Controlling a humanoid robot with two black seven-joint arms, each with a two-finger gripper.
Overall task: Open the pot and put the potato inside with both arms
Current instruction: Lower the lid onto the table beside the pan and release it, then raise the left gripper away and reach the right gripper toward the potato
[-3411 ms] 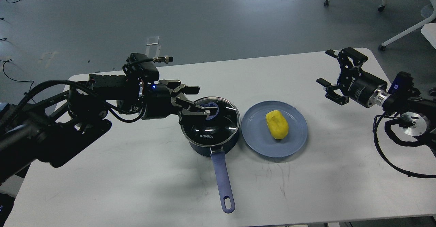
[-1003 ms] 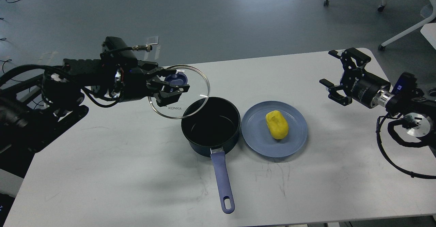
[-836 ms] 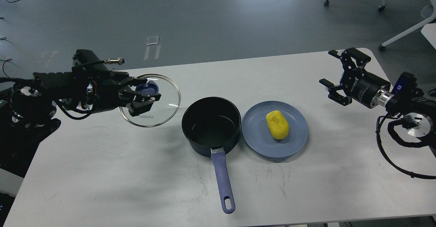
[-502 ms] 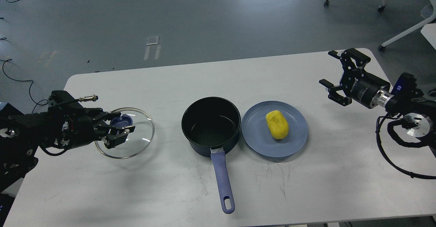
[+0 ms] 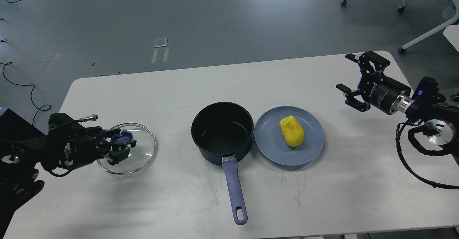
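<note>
The left hand (image 5: 120,147) is clamped on the blue knob of the glass lid (image 5: 140,156), now low at the tabletop's (image 5: 179,203) left side; 3.4 s earlier the lid sat on the pot (image 5: 222,133). The right hand (image 5: 353,83) is spread wide, unmoved. The potato (image 5: 292,131), judged light and firm, rests on the plate (image 5: 308,153) and should be gripped across its narrow middle.

The white table (image 5: 172,88) carries three items. The open pot (image 5: 222,133) stands at centre, handle toward 6 o'clock. The blue plate (image 5: 272,149) sits touching it at 3 o'clock. The glass lid (image 5: 143,153) lies at 9 o'clock.
</note>
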